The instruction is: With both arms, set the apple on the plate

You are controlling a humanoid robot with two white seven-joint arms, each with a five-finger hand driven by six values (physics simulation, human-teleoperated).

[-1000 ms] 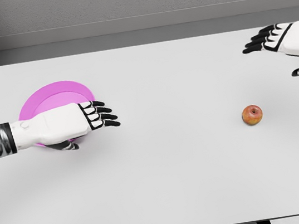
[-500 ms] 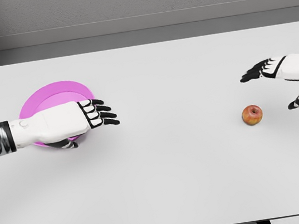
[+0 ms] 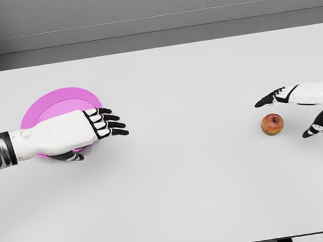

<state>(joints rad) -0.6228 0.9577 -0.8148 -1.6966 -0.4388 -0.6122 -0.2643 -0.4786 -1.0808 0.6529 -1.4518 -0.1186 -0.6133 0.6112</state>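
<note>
The small round red-orange apple (image 3: pixel 272 124) lies just left of the right hand (image 3: pixel 305 105), whose fingers are spread, holding nothing

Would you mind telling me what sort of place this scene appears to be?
Most likely a bare simulated test bench, not a lived-in room: a plain white table against grey walls, holding only a pink plate and an apple.

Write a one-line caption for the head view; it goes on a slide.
Right hand open beside the apple, left hand open over the pink plate on a white table.
</note>
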